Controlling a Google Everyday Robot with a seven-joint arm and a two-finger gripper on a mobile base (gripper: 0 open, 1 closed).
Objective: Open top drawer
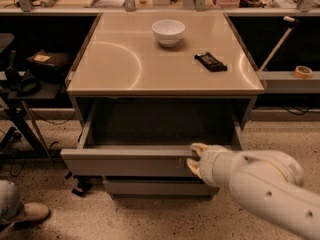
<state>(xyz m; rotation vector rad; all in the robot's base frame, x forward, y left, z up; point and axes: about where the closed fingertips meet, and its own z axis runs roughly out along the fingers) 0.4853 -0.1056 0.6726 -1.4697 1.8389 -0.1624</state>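
A grey cabinet with a tan top (pixel 125 64) stands on a speckled floor, seen from the front and slightly above. The top drawer (pixel 125 162) is pulled well out toward the camera. Its wide flat grey front sits forward of the cabinet, and its dark box interior is open to view.

The gripper (pixel 194 157) is at the drawer front, right of centre, on the end of a thick white arm (pixel 270 184) that reaches in from the lower right corner. Its two pale fingers (pixel 198 147) straddle the front panel. One lies on the top lip and the other against the outer face below it, so they appear to be clamped on the panel.

Under the open drawer, a narrower grey drawer front (pixel 150 186) sits closed, set further back.

On the cabinet top, a white bowl (pixel 168 32) stands near the back centre. A small flat black object (pixel 210 61) lies to its right, nearer the front. A roll of tape (pixel 302 72) rests on a shelf at far right. A shoe (pixel 30 212) shows at the lower left edge.
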